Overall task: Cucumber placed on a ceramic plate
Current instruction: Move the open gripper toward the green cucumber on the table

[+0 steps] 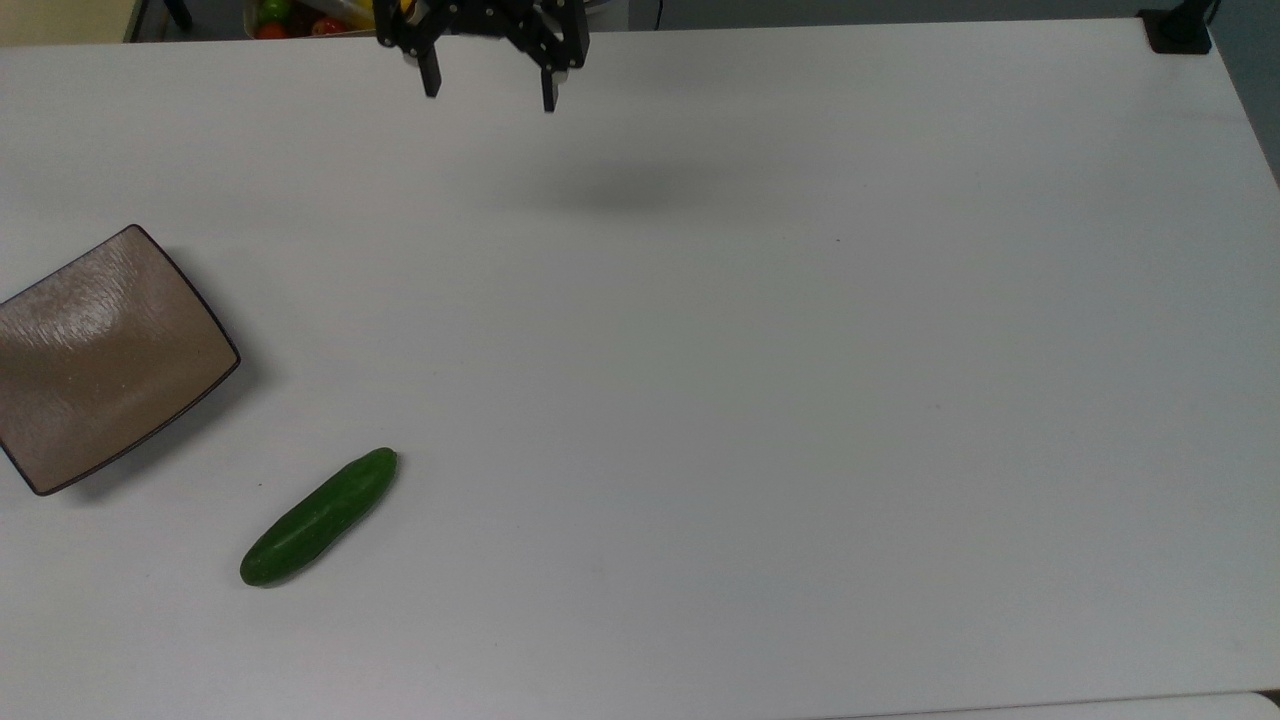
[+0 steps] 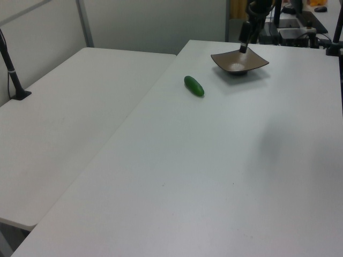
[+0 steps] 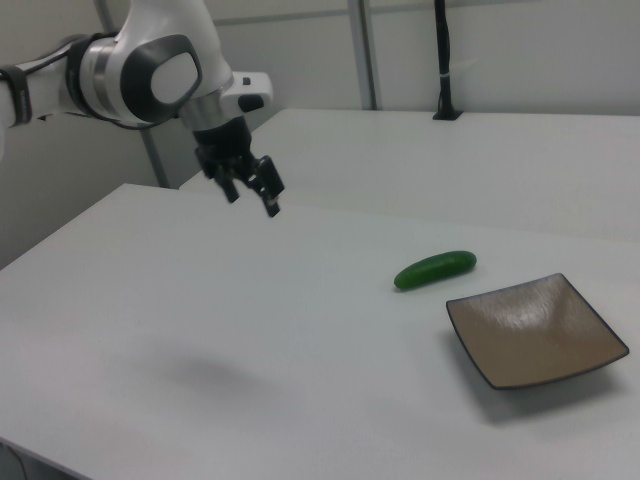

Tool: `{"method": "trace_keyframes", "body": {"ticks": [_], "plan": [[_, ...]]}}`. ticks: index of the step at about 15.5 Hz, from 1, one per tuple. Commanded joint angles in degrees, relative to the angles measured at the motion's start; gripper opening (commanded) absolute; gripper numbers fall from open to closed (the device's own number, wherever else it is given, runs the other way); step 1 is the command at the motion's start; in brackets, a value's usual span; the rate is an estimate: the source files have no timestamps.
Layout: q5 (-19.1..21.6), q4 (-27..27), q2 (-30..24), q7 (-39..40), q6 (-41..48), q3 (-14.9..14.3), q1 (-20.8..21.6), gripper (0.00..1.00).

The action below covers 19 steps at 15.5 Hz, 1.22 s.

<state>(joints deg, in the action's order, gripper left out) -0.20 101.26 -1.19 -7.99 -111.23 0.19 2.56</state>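
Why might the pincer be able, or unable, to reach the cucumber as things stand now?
Probably able. The pincer hangs open above the bare table, and the cucumber lies apart from the ceramic plate, with nothing between or over it.

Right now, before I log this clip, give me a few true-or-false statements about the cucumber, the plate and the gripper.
1. The cucumber lies on the white table, apart from the ceramic plate. True.
2. The gripper is shut on the cucumber. False: it is open, empty and up in the air, far from it.
3. The plate has nothing on it. True.
4. In the right view, the cucumber lies to the plate's right. False: it lies left of and beyond the plate.
5. The cucumber stands on end. False: it lies flat on its side.
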Motion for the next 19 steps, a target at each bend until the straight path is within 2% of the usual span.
{"method": "trace_keyframes", "body": {"ticks": [1,4,7,10,13,15,19], "plan": [[-0.5,-2.1,3.8,-8.5,-8.6,-0.8,0.1,1.0],[-0.9,-3.3,7.0,-10.8,-17.1,-0.9,-1.9,1.0],[-2.1,-8.8,13.1,-14.5,-21.9,-0.4,-5.6,1.0],[-6.9,-12.9,20.0,-21.0,-29.2,-0.4,-7.6,1.0],[-15.8,-13.4,25.4,-27.9,-36.7,0.0,-10.1,1.0],[-18.7,-16.2,29.6,-32.0,-40.7,0.1,-10.5,1.0],[-22.8,-23.2,37.2,-38.8,-40.7,0.2,-10.9,1.0]]}}
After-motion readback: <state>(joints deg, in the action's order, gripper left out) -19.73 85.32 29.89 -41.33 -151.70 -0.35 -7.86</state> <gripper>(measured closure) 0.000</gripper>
